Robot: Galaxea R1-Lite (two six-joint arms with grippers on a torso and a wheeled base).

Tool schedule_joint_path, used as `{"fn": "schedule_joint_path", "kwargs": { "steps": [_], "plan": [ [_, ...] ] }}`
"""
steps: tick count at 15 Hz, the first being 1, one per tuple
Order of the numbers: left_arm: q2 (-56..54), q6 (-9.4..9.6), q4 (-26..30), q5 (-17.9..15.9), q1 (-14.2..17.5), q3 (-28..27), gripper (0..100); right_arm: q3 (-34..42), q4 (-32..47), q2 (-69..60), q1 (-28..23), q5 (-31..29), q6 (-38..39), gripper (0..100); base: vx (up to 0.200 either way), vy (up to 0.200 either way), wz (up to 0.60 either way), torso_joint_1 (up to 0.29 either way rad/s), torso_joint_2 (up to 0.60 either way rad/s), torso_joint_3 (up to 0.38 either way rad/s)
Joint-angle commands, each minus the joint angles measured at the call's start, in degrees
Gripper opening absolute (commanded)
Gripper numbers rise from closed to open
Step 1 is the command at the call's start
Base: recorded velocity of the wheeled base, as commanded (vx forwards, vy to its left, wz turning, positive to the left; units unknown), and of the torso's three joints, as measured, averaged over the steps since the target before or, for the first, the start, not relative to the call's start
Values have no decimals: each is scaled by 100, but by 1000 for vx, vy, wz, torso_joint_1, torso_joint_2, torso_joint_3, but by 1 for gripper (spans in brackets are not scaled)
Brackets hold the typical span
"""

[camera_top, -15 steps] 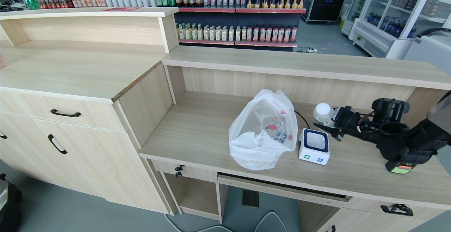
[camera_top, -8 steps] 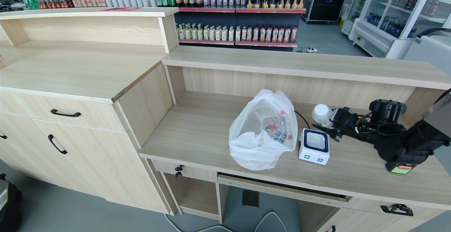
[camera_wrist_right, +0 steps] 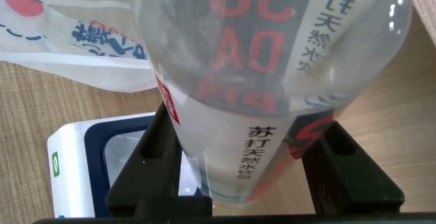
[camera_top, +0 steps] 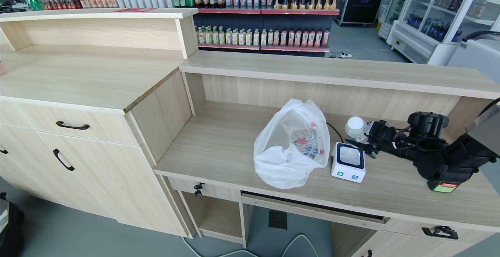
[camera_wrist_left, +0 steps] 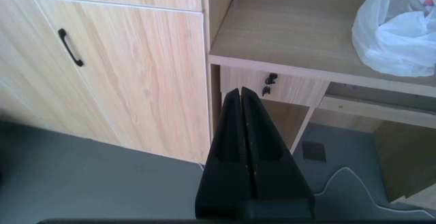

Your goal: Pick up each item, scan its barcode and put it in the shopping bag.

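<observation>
Head view, right claw [camera_top: 361, 140] held level, clamped on bottle [camera_top: 355, 127], seemingly above scanner [camera_top: 347, 162], left claw [camera_wrist_left: 242, 100] together

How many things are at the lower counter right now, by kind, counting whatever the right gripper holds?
Bottle: 1, held in the right gripper
Plastic bag: 1, standing on the counter
Scanner: 1, beside the bag
Total: 3
</observation>
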Motion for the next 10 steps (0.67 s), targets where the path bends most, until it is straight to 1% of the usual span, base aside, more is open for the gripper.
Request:
{"fn": "schedule_joint_path", "kwargs": {
  "steps": [1, 4, 8, 10],
  "plan": [
    [0, 0, 0, 4, 4, 0, 0, -50, -6, 54, 5, 3, 2, 0, 0, 0, 0, 0, 0, 0],
    [0, 0, 0, 4, 4, 0, 0, -120, -15, 115, 49, 29, 222, 0, 0, 0, 0, 0, 0, 0],
    [0, 0, 0, 4, 4, 0, 0, -349, -6, 230, 111, 38, 266, 0, 0, 0, 0, 0, 0, 0],
    [0, 0, 0, 4, 4, 0, 0, -349, -6, 230, 119, 38, 266, 0, 0, 0, 0, 0, 0, 0]
  ]
}}
